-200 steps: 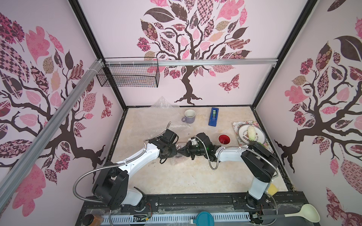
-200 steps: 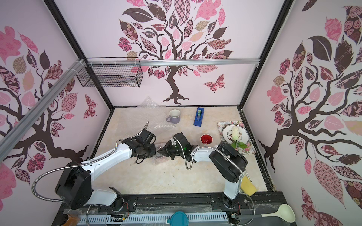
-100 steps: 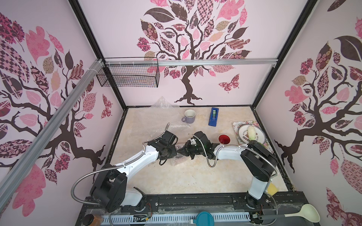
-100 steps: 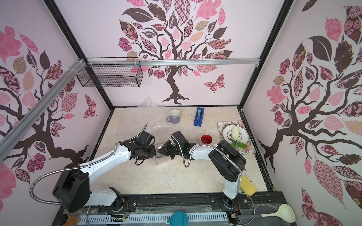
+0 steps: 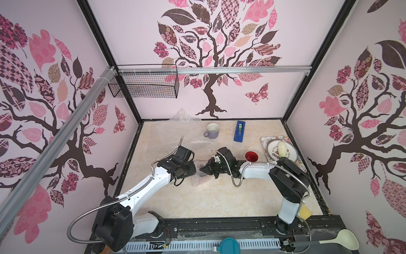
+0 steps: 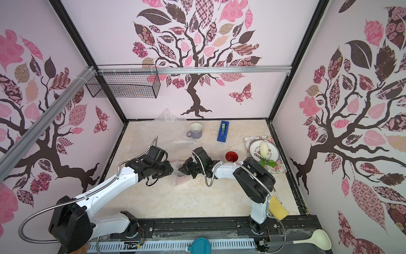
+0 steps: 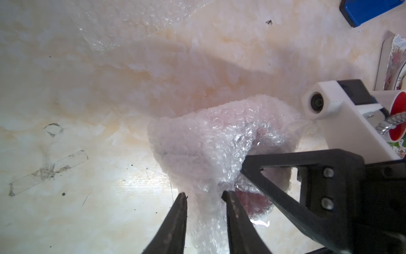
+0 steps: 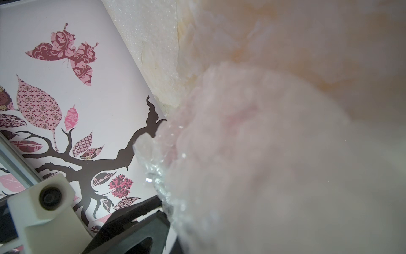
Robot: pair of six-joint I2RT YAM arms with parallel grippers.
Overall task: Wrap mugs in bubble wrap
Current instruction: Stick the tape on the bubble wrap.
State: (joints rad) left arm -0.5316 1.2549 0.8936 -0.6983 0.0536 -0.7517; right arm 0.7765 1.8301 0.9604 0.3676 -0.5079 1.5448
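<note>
A red mug bundled in bubble wrap lies mid-table between both arms; red shows through the wrap. My left gripper stands open with a twisted tail of the wrap between its fingers. From the other side my right gripper is shut on the bubble wrap; in the right wrist view the wrap hides its jaws. A lavender mug stands at the back beside a flat bubble wrap sheet. Behind the right arm is a white mug with red inside.
A blue tape dispenser lies at the back. On the right sits a floral tray with a plate on it. A yellow sponge is by the right arm's base. A wire basket hangs on the back wall.
My left gripper's jaws have parted around the wrap's tail. Both arms have shifted slightly; the right gripper stays shut on the wrap.
</note>
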